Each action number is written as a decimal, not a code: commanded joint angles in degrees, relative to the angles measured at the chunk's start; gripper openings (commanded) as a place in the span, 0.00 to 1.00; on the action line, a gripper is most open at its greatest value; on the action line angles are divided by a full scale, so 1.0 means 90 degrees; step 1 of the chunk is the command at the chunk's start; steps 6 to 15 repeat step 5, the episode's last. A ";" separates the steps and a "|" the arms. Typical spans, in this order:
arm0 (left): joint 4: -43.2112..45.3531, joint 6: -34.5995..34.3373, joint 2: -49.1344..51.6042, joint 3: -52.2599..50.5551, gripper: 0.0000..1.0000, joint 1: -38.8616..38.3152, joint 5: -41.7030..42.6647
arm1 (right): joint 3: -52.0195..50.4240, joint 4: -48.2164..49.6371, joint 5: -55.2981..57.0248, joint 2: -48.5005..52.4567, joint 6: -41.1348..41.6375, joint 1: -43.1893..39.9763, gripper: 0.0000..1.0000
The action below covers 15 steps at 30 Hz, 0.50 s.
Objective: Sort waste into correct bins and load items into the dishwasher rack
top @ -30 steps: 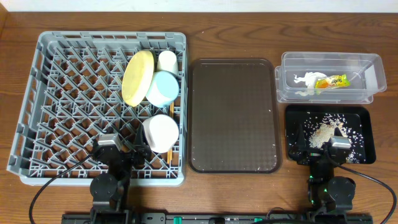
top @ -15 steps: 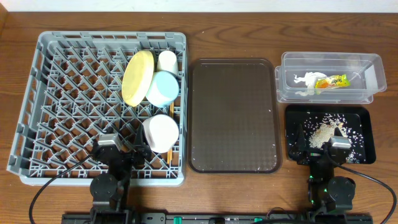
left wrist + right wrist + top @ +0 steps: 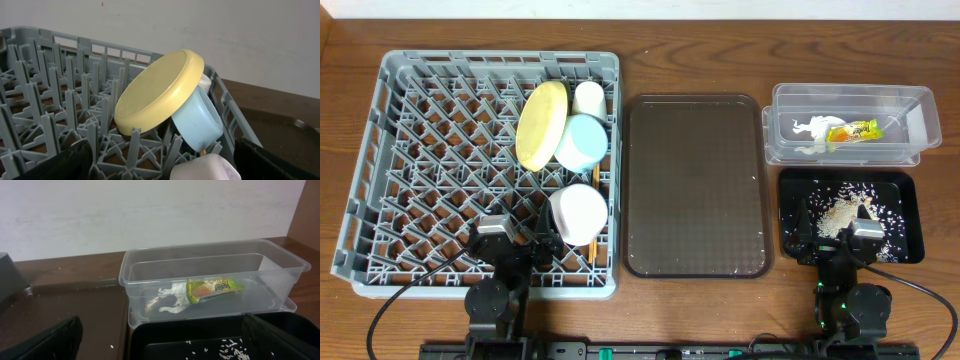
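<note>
Nearest to the robot, the left claw [image 3: 517, 240] is held over the near edge of the dishwasher rack [image 3: 440, 160], and the right claw [image 3: 832, 232] over the near part of the black tray [image 3: 790, 190]. In both wrist views the fingers are seen spread wide, with nothing between them.

Just beyond the left claw, the white bowl [image 3: 579, 212] is placed upside down in the rack, with the chopsticks [image 3: 594, 245] beside it at the rack's right wall. In the black tray the crumbs [image 3: 838, 213] are gathered, partly in a heap and partly scattered.

Further back in the rack, the blue bowl [image 3: 582, 142] is set on its side, the yellow plate [image 3: 541, 125] is leaned against it on edge, and the white cup [image 3: 588, 97] is tucked behind them. The brown serving tray [image 3: 695, 185], in the middle of the counter [image 3: 700, 320], carries no item; only a few pale specks are noticed on it.

Farthest on the right, the napkin [image 3: 805, 128] and the wrapper [image 3: 852, 131] are lying in the clear tub [image 3: 920, 110].

The task is judged to be practically completed: all dishes are loaded and all waste is binned.

Some dark lettering is printed on the wrapper, but it cannot be read. No other writing is found.
</note>
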 commanded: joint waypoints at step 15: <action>-0.0301 0.0034 -0.0041 -0.0051 0.91 -0.0017 -0.0007 | -0.0010 -0.0017 0.0044 -0.0044 -0.0061 -0.0044 0.99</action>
